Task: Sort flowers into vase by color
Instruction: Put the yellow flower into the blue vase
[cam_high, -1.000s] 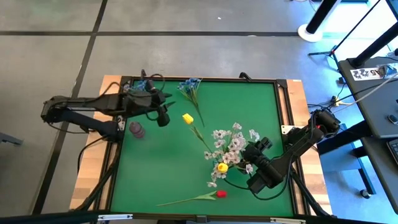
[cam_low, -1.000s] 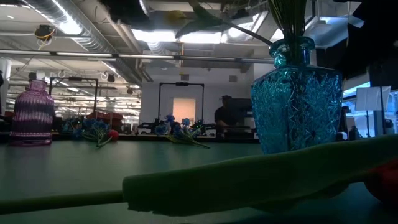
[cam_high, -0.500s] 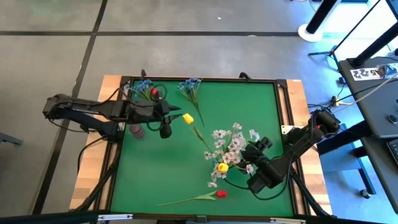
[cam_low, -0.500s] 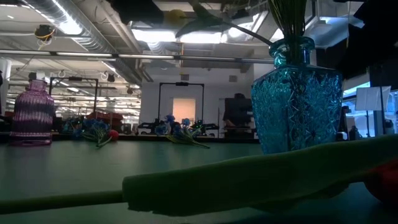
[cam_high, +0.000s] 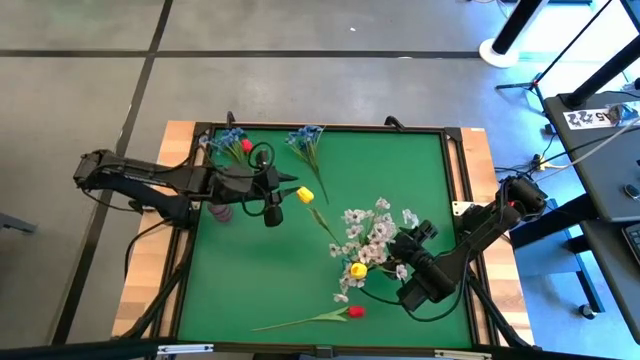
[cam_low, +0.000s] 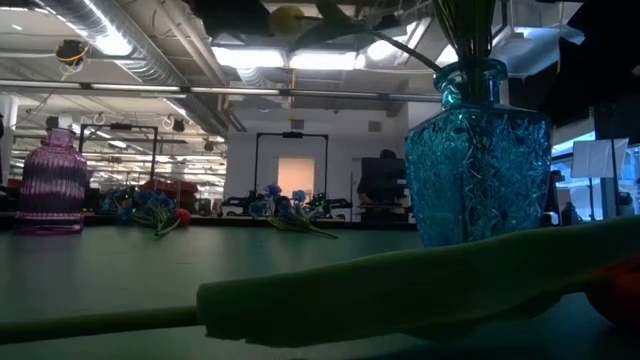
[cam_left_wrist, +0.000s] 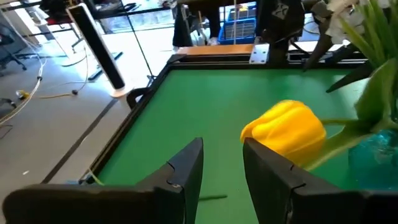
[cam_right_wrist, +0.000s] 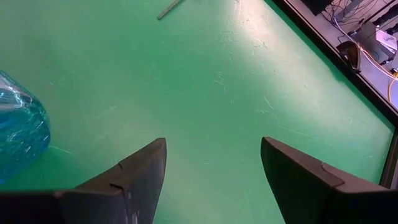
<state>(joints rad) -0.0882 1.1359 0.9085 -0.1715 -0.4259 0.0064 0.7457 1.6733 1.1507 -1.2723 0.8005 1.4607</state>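
A yellow tulip (cam_high: 303, 193) leans out of the blue glass vase (cam_high: 366, 262) on its long stalk. The vase also holds white sprigs (cam_high: 372, 228) and another yellow bud (cam_high: 357, 269). My left gripper (cam_high: 288, 186) stands a little open, raised above the table, just left of the leaning bud (cam_left_wrist: 286, 129). The bud lies just past one fingertip (cam_left_wrist: 258, 149), and nothing is between the fingers. My right gripper (cam_high: 405, 295) waits open over bare mat beside the blue vase (cam_right_wrist: 18, 134). A red tulip (cam_high: 352, 312) lies flat near the front edge. My left gripper comes at the yellow bud (cam_left_wrist: 267, 134) nearly level from the table's left. Whether the fingertip beside the bud touches it, I cannot tell.
A purple vase (cam_high: 220, 212) stands at the left, partly under my left arm. Blue sprigs with a red bud (cam_high: 236, 142) and a second blue sprig (cam_high: 306, 140) lie along the far edge. Open green mat (cam_high: 270, 270) lies in the middle and front left.
My left gripper has moved toward the table's right edge and a little down, closing on the leaning yellow tulip. It has swung away from the blue sprigs at the far left.
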